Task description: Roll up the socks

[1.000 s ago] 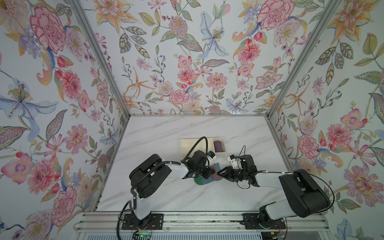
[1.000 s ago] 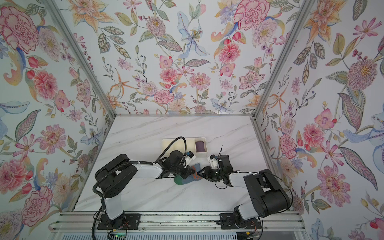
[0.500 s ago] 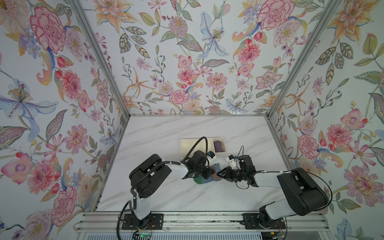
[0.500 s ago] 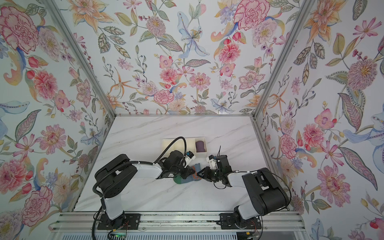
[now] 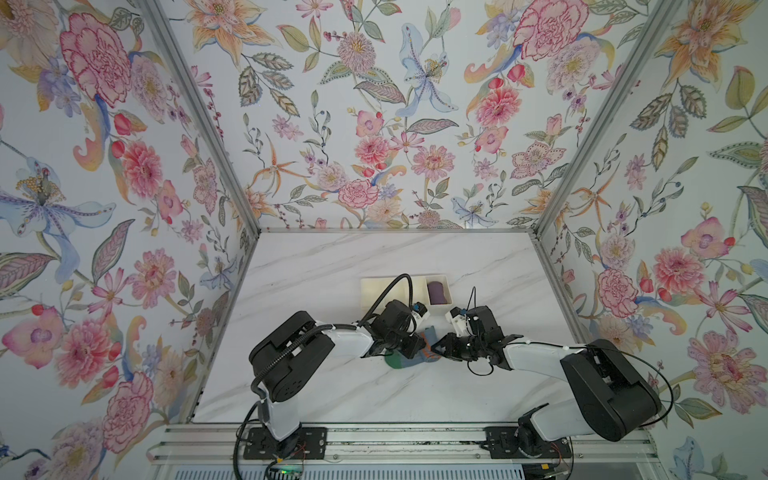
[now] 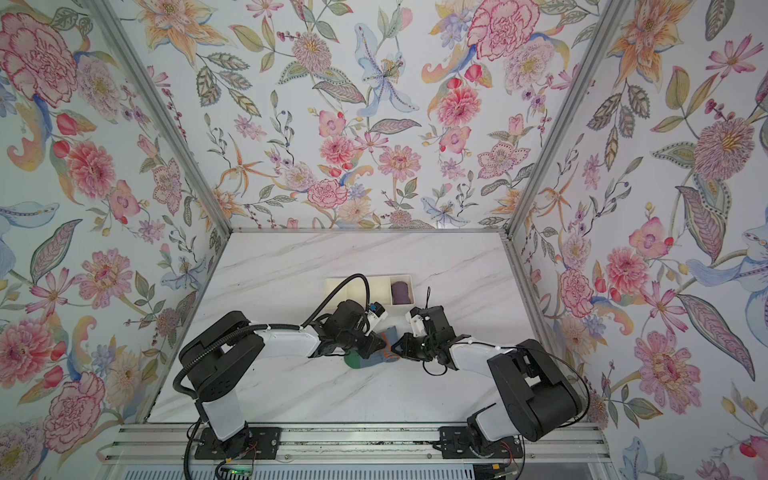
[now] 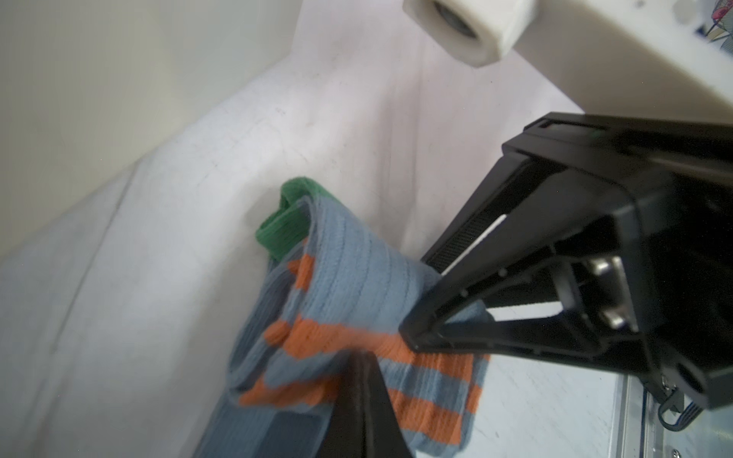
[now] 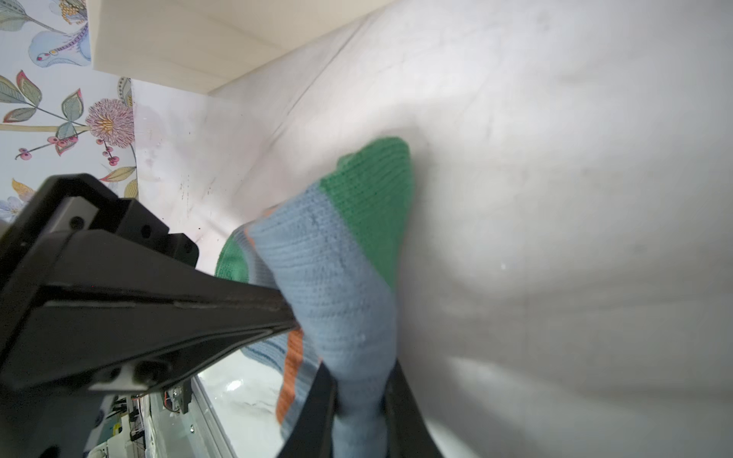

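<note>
Blue-grey ribbed socks (image 7: 349,277), green toe, orange stripes; white marbled table (image 5: 332,270); floral walls (image 5: 374,124).

White divided tray (image 5: 376,291) mid-table; dark purple rolled bundle (image 5: 437,291) in its right-end compartment. White marble tabletop (image 5: 332,266). Floral wallpaper walls (image 5: 374,124). Aluminium rail (image 5: 395,440) along near edge.
</note>
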